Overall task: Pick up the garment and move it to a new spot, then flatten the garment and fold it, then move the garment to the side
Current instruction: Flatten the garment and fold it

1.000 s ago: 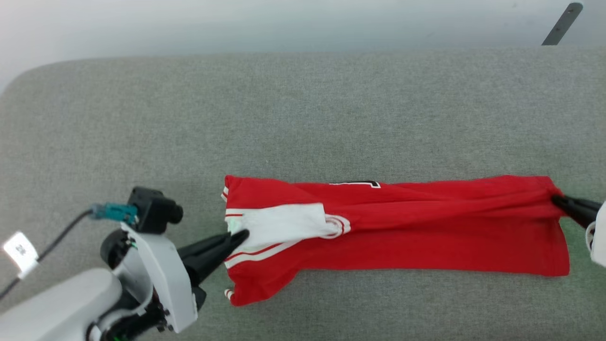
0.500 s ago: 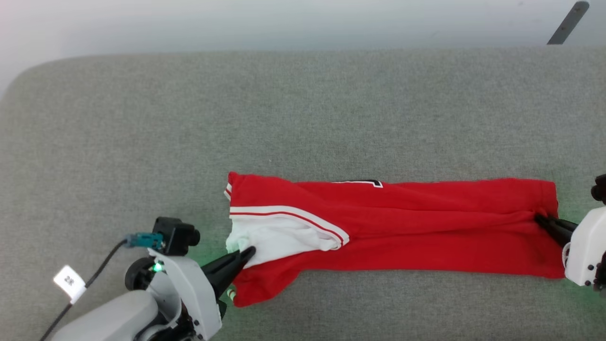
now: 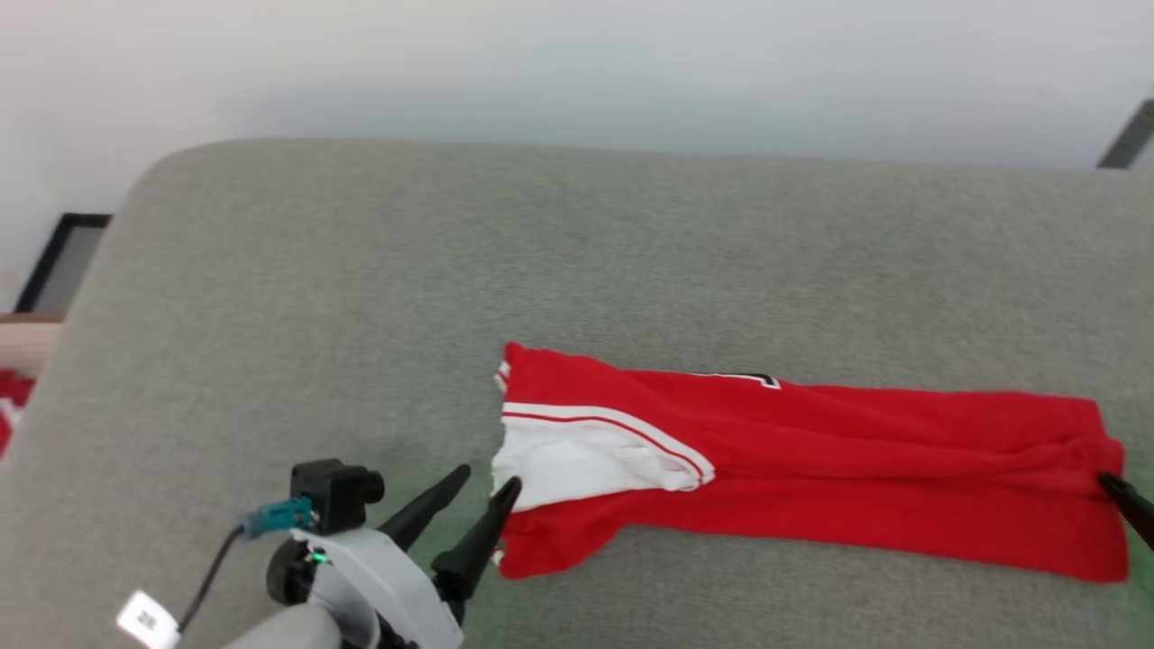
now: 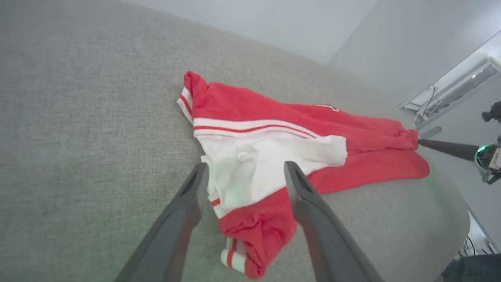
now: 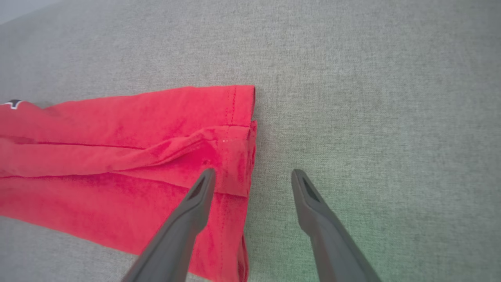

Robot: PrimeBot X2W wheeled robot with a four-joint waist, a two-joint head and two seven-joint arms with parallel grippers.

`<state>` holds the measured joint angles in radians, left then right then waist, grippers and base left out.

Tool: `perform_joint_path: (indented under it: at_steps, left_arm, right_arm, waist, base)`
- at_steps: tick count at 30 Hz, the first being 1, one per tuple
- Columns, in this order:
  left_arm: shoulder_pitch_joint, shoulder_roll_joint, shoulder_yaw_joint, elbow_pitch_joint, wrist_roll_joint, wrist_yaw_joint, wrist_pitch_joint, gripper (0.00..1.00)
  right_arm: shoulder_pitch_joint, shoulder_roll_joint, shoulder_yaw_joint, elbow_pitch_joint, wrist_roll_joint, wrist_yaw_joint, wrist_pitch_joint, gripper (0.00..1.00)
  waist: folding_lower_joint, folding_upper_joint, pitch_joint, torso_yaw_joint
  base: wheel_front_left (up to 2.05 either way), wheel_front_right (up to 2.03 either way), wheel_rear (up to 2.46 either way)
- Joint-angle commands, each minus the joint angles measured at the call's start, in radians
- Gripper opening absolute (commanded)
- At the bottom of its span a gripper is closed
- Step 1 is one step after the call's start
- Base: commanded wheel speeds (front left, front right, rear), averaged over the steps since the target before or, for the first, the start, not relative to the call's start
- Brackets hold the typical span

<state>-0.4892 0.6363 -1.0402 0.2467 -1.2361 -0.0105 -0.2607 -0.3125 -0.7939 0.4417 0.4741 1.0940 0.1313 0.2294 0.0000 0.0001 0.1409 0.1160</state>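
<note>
Now we see the garment point(image 3: 856, 451) lying folded into a long red strip across the grey fabric-covered worktop point(image 3: 361, 297). Its white sleeve point(image 3: 577, 460) is uppermost at the robot's left end and its hem point(image 5: 238, 129) is at the right end. Our left gripper point(image 4: 245, 166) stands with fingers spread, straddling the sleeve's edge: one tip sits just beside the cloth, the other over the white fabric, clamping nothing. Our right gripper point(image 5: 253, 172) is likewise spread at the hem, one finger above the red corner, the other over bare worktop, holding nothing.
</note>
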Motion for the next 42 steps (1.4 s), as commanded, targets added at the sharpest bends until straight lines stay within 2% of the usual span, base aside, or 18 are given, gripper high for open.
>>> perform_joint_path:
  at_steps: [1,10,18,24,28,34,35,36,37,38,42]
  left_arm:
    - [0.037,-0.022,0.045,-0.009,0.032,0.010,-0.004,1.00]
    - [0.259,-0.153,0.331,0.012,0.253,0.003,-0.003,1.00]
    - [0.342,-0.222,0.535,0.000,0.587,0.041,-0.003,1.00]
    - [0.380,-0.280,0.662,-0.065,0.820,0.072,-0.003,1.00]
    - [0.404,-0.326,0.719,-0.100,0.919,0.057,-0.003,1.00]
    - [0.417,-0.388,0.769,-0.083,1.004,0.015,-0.003,1.00]
    - [0.414,-0.398,0.775,-0.080,1.014,0.007,-0.003,1.00]
    - [0.412,-0.408,0.782,-0.074,1.024,0.001,-0.003,1.00]
    - [0.412,-0.413,0.789,-0.067,1.036,-0.006,-0.003,1.00]
    - [0.410,-0.420,0.799,-0.065,1.045,-0.011,-0.003,1.00]
    - [0.419,-0.439,0.835,-0.067,1.075,-0.029,-0.003,1.00]
  right_arm:
    - [0.025,-0.005,-0.022,-0.001,0.005,-0.001,0.005,1.00]
    - [0.121,0.004,-0.139,0.030,0.008,-0.001,0.102,1.00]
    - [0.127,0.046,-0.216,0.076,-0.026,-0.001,0.229,1.00]
    - [0.079,0.091,-0.262,0.131,-0.093,-0.001,0.302,1.00]
    - [0.038,0.133,-0.284,0.170,-0.144,-0.001,0.345,1.00]
    - [-0.003,0.205,-0.287,0.225,-0.233,-0.001,0.397,1.00]
    - [-0.005,0.218,-0.286,0.224,-0.242,-0.001,0.404,0.76]
    - [-0.007,0.228,-0.288,0.222,-0.246,0.000,0.408,0.38]
    - [-0.012,0.235,-0.293,0.218,-0.251,0.000,0.406,0.09]
    - [-0.017,0.241,-0.298,0.213,-0.253,0.000,0.400,0.00]
    - [-0.020,0.236,-0.323,0.192,-0.257,0.000,0.379,0.00]
  waist:
    - [0.0000,-0.0001,-0.024,0.051]
    - [0.0000,-0.0001,-0.045,0.137]
    - [0.0000,-0.0001,-0.063,0.161]
    - [0.0000,-0.0001,-0.070,0.165]
    - [0.0000,-0.0001,-0.065,0.166]
    - [0.0000,-0.0001,-0.034,0.168]
    - [0.0000,-0.0001,-0.029,0.169]
    - [0.0000,-0.0001,-0.024,0.168]
    - [0.0000,-0.0001,-0.020,0.167]
    - [0.0000,-0.0001,-0.016,0.164]
    - [0.0000,-0.0001,-0.008,0.146]
  base:
    - [0.00,0.00,0.00]
    - [0.00,0.00,0.00]
    - [0.00,0.00,0.00]
    - [0.00,0.00,0.00]
    - [0.00,0.00,0.00]
    - [0.00,0.00,0.00]
    - [0.00,0.00,0.00]
    - [0.00,0.00,0.00]
    - [0.00,0.00,0.00]
    - [0.00,0.00,0.00]
    - [0.00,0.00,0.00]
